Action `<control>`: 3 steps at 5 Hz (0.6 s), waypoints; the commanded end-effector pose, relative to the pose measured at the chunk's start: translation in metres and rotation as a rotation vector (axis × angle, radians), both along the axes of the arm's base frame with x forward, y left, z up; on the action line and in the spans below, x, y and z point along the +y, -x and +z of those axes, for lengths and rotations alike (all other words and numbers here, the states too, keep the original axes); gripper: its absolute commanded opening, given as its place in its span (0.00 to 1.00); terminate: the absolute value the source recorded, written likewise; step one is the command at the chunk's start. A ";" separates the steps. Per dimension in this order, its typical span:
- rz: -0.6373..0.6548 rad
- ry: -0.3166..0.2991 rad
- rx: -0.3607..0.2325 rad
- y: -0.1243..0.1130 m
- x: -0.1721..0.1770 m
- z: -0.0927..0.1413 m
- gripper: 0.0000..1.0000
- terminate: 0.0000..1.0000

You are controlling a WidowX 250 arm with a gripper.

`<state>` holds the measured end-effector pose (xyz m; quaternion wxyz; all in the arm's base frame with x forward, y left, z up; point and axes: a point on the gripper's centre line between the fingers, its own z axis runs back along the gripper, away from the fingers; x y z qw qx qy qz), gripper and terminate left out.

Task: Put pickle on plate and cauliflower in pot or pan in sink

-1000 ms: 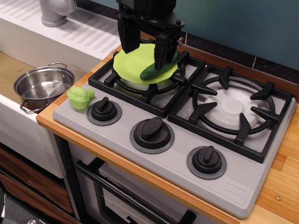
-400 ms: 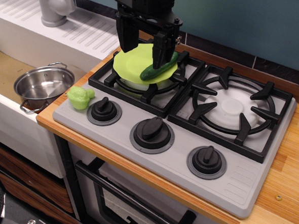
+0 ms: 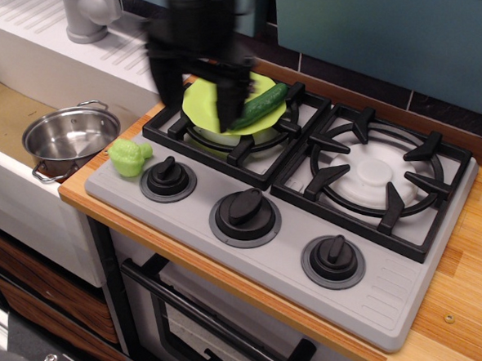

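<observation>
**Pickle delivered, cauliflower next**

Teal wall, dark tile strip and a wooden counter (image 3: pixel 461 325) frame the grey stove (image 3: pixel 279 232) where I am working. A second ago my claw (image 3: pixel 196 86) stood upright over the back-left burner, its fingers either side of the pickle (image 3: pixel 260 108). Now it has swung left and toward the front edge of the plate (image 3: pixel 206 105), and it is streaked with motion blur. The pickle has stayed behind, lying across the right side of the plate, so I judge the first half of the job done.

The two fingers read as spread apart with nothing between them, so I take the claw to be released and empty, though the blur makes that less than certain.

The cauliflower (image 3: pixel 129 156) sits untouched on the stove's front-left corner, just beside the leftmost knob (image 3: pixel 167 176). The pot (image 3: pixel 70 140) waits in the sink (image 3: pixel 7 125), and nothing shows inside it. My swing to the left suits a reach for the cauliflower.

Hard to make out: the fingertips are smeared, so I cannot tell how high they ride over the plate, and they cover part of its front rim. The upper arm runs out of the top edge. The faucet (image 3: pixel 88 7) is cut off above, and the sink's left part is out of view.
</observation>
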<state>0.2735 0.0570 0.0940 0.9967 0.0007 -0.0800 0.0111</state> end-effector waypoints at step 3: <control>0.032 -0.074 -0.248 0.017 0.040 0.005 1.00 0.00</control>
